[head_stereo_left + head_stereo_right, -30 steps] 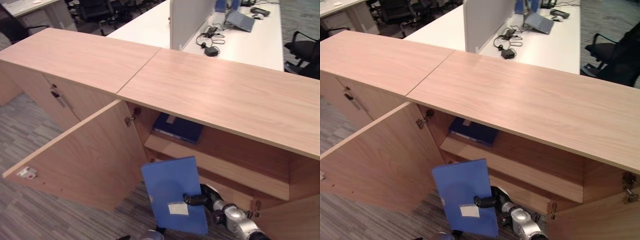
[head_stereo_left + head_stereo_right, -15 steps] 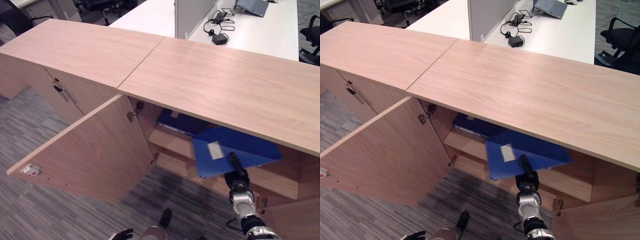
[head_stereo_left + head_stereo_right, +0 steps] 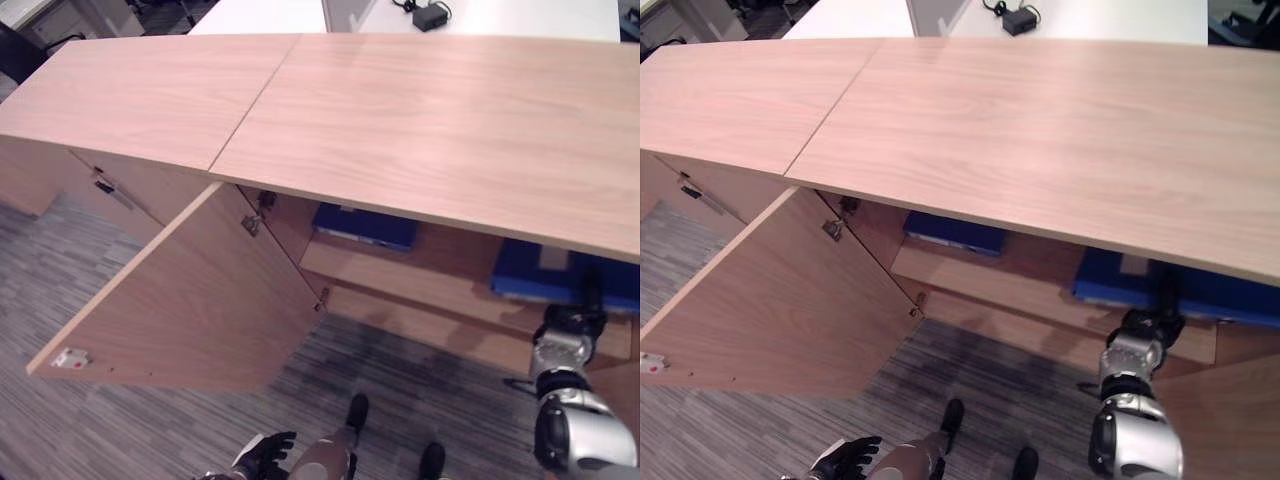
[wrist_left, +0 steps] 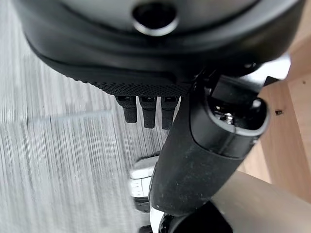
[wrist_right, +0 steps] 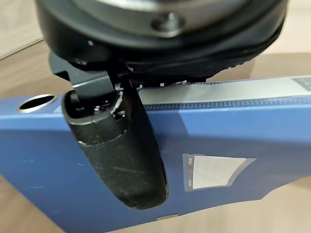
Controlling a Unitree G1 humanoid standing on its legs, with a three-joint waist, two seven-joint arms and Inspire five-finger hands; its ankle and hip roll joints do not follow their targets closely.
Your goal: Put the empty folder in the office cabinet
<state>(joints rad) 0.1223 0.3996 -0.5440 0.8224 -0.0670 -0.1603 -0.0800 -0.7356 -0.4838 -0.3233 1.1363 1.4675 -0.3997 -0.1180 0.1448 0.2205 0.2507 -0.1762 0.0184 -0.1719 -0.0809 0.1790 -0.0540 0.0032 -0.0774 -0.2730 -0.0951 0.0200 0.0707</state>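
The blue folder (image 3: 556, 276) is held at the opening above the cabinet's upper shelf (image 3: 450, 295), at the right under the wooden top (image 3: 420, 120). My right hand (image 3: 570, 324) reaches up to its front edge. In the right wrist view the thumb (image 5: 121, 155) presses on the folder's cover (image 5: 233, 126) near a white label (image 5: 211, 172), and the fingers are hidden beneath, so the hand is shut on the folder. My left hand (image 3: 266, 454) hangs low over the carpet with relaxed fingers (image 4: 148, 109) and holds nothing.
A second blue folder (image 3: 366, 226) lies on the upper shelf further left. The left cabinet door (image 3: 200, 300) stands wide open over the grey carpet. A closed door with a handle (image 3: 110, 192) is at the far left. A white desk (image 3: 520, 12) stands behind the cabinet.
The right hand has carried the folder from in front of the cabinet up and right towards the shelf under the top. The camera has shifted too. The left hand stays low.
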